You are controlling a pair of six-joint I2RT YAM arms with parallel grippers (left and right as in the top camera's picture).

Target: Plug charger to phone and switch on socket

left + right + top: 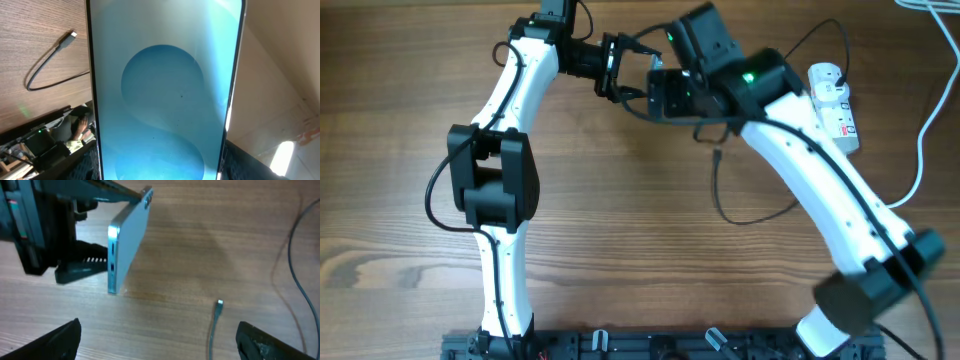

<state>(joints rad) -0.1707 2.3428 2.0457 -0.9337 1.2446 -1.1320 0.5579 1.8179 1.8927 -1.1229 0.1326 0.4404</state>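
Phone — in L hand

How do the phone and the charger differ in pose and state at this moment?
The phone is held up and tilted, clamped by the left gripper; the charger lies loose on the table. The phone is a broad flat slab; the charger is a thin cable. Shared: neither is plugged into the other.

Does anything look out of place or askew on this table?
Yes. The phone is not lying flat: the left gripper holds it steeply tilted. The charger tip lies loose on the table, plugged into nothing.
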